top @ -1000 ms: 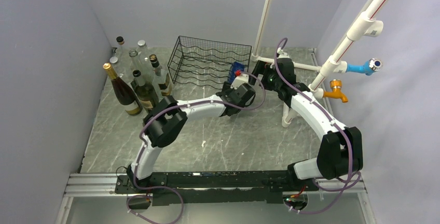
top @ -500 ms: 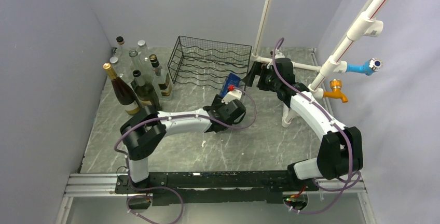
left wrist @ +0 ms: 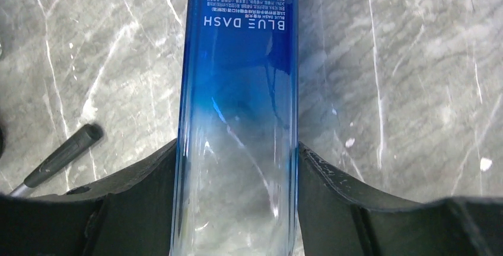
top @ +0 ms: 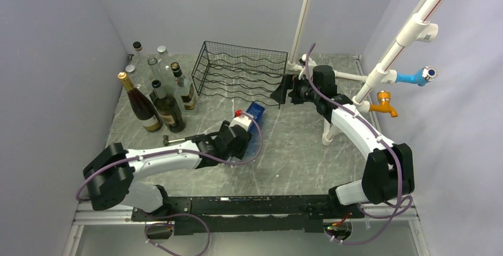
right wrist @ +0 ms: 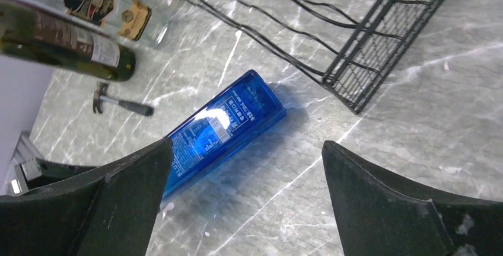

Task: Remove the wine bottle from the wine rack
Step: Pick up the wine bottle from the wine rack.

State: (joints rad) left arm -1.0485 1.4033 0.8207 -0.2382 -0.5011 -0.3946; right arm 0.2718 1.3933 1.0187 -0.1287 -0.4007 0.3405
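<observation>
Tabletop [top: 296, 149] — left hand [top: 242, 130] low around bottle [top: 255, 112]

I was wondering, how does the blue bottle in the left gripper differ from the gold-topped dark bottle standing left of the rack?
The blue bottle is see-through blue fading to clear; the gold-topped bottle is dark glass. The blue bottle lies on its side, while the gold-topped bottle stands upright. The left gripper clamps the blue bottle; nothing holds the gold-topped bottle. Both are outside the wine rack.
</observation>
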